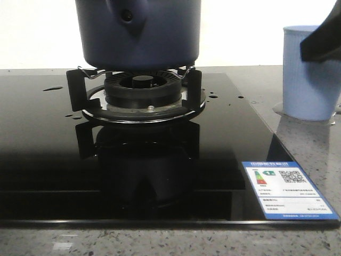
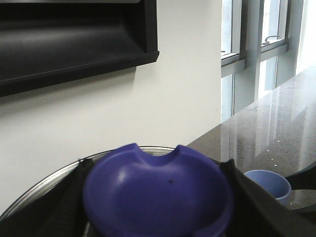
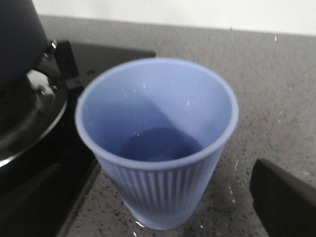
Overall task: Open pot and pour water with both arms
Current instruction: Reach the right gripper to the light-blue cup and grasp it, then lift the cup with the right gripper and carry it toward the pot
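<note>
On the burner (image 1: 143, 96): the pot (image 1: 138, 32) is sitting upright on the wire supports, handle stub facing the front camera.
Cup (image 1: 310, 72): standing on the counter (image 1: 298, 133) well right of the pot, beside the black hob (image 1: 133, 160).
Left tool (image 2: 158, 197): gripping the dark blue knob of the pot's lid between its fingers, above a metal rim.
Right tool (image 3: 284, 202): hovering just beside the cup; cannot tell whether it is released or clenched.
Step in hand: likely moving to the cup. Be centring the fingers around the ribbed wall, squeezing lightly, keeping it level.
Pot appearance: matte navy, straight-sided, with small hole in stub.
</note>
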Motion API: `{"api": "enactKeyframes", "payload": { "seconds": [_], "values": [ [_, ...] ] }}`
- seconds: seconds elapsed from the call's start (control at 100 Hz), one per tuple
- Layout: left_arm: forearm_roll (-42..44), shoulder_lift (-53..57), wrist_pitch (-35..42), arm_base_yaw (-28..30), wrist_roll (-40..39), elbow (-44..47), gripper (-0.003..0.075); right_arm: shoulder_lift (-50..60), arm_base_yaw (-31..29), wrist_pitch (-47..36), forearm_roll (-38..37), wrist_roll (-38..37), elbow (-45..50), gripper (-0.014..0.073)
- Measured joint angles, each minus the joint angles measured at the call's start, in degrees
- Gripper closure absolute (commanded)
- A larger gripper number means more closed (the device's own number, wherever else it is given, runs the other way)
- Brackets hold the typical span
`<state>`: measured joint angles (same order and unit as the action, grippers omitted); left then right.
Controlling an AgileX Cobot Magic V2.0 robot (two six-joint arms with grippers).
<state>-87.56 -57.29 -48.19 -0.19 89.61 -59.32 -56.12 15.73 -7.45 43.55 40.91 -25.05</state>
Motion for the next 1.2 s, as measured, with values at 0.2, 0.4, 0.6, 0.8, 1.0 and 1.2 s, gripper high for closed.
{"api": "enactKeyframes", "payload": {
  "seconds": [0.2,0.4,0.6,0.8,1.0,1.2],
  "values": [
    [0.00,0.00,0.00,0.00,0.00,0.00,0.0438,-5.77,2.42,-6.36,0.37,-0.63,0.00,-0.0071],
    [0.00,0.00,0.00,0.00,-0.11,0.00,0.0438,-10.19,5.74,-13.63,-2.10,-5.78,0.00,-0.0071],
    [0.00,0.00,0.00,0.00,-0.11,0.00,0.0438,-14.30,6.13,-18.69,-5.74,-12.64,0.00,-0.0066],
    [0.00,0.00,0.00,0.00,-0.11,0.00,0.0438,-16.82,6.13,-20.14,-6.15,-14.51,0.00,0.0129],
    [0.00,0.00,0.00,0.00,-0.11,0.00,0.0438,-17.67,6.13,-20.94,-6.83,-14.63,-0.11,0.0305],
    [0.00,0.00,0.00,0.00,-0.11,0.00,0.0438,-16.51,6.13,-19.76,-8.94,-14.71,-0.11,0.0304]
  ]
}}
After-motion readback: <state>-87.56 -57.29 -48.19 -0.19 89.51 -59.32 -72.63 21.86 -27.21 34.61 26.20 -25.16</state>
